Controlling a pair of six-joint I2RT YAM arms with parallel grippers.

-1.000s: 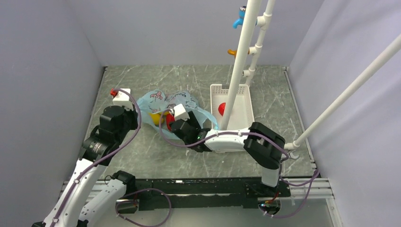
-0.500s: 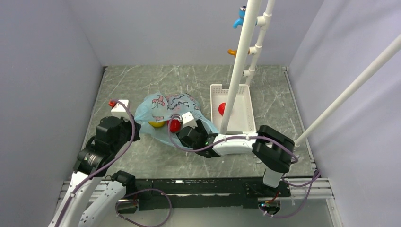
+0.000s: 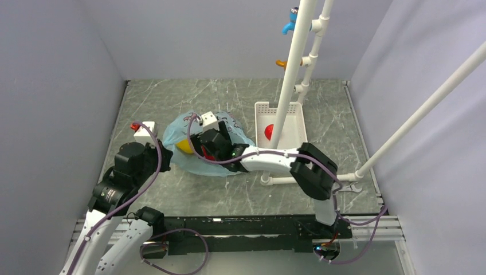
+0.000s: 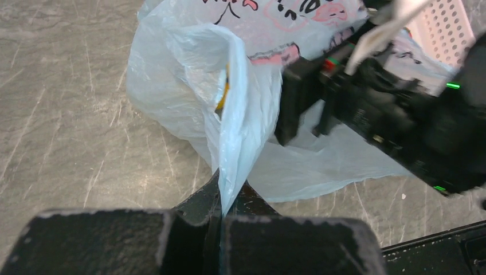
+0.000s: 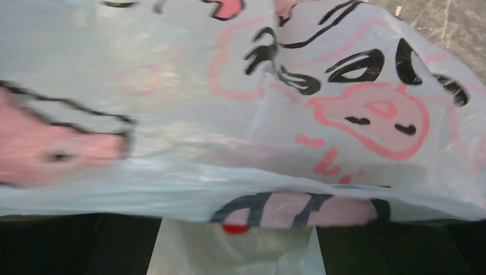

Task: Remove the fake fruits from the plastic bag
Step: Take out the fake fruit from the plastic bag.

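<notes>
The light-blue plastic bag (image 3: 198,163) with pink pig prints lies left of the table's middle. My left gripper (image 3: 165,158) is shut on a fold of its near-left edge (image 4: 230,154), and the film rises taut from the jaws. My right gripper (image 3: 198,144) reaches into the bag's mouth from the right, fingers (image 5: 80,246) wide apart and open, with bag film (image 5: 240,114) draped over them. A yellow fruit (image 3: 184,146) shows at the opening and through the film (image 4: 223,91). A red fruit (image 3: 208,155) peeks out under the right gripper, a sliver of it (image 5: 235,228) between the fingers.
A white slotted basket (image 3: 298,134) stands right of the bag with a red fruit (image 3: 267,132) in it. A white pipe frame (image 3: 289,74) rises just in front of the basket, with another pipe (image 3: 424,109) slanting on the right. Walls close three sides.
My right gripper has pushed left and farther into the bag's mouth while opening wider. The left gripper has drawn the bag's edge slightly toward the near left.
</notes>
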